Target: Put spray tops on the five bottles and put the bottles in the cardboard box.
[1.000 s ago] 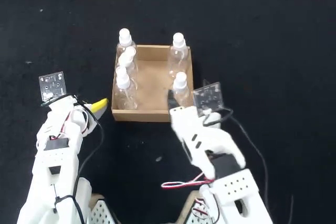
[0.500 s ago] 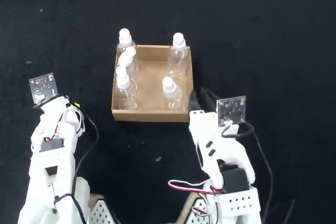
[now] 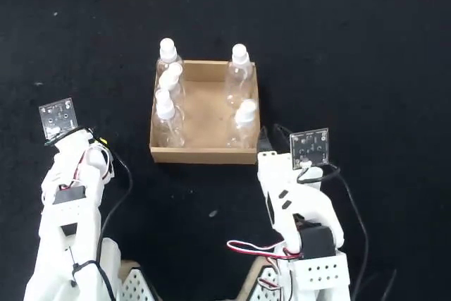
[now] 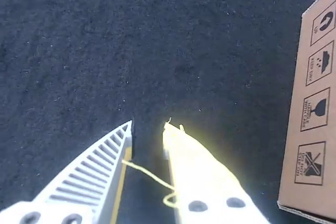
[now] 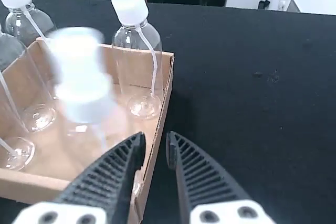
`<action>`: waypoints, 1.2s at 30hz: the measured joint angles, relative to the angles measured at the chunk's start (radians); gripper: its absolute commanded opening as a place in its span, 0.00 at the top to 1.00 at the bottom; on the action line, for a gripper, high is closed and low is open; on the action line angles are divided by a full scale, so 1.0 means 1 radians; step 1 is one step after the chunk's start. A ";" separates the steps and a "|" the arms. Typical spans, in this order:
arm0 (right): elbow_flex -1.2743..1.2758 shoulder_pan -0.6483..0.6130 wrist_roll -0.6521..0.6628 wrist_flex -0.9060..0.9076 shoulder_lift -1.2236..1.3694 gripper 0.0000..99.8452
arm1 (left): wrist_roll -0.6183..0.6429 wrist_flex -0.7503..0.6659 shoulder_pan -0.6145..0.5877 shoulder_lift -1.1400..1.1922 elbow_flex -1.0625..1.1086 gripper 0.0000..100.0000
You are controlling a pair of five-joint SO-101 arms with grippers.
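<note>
The box (image 3: pixel 204 121) sits mid-tabletop, and I count five capped bottles (image 3: pixel 239 79) standing in it: three along its left wall, two along its right. My right gripper (image 5: pixel 155 136) hangs just off the box's near right corner, jaws slightly parted with nothing between them; the nearest bottle (image 5: pixel 86 114) stands just inside that wall. My left gripper (image 4: pixel 148 125) is low over the tabletop (image 4: pixel 79 35) left of the box, jaws narrowly apart, holding nothing.

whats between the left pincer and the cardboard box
Bare table lies between the left pincer and the cardboard box, in the left wrist view.
</note>
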 measured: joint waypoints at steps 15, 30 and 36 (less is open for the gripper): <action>0.000 0.071 0.000 0.295 0.000 0.95 | 0.000 0.155 -0.011 -0.140 0.000 0.97; 0.005 0.071 0.002 0.523 0.000 0.96 | -0.002 0.313 0.026 -0.848 0.236 0.97; 0.005 0.071 0.002 0.611 0.000 0.96 | -0.002 0.353 0.026 -0.924 0.236 0.97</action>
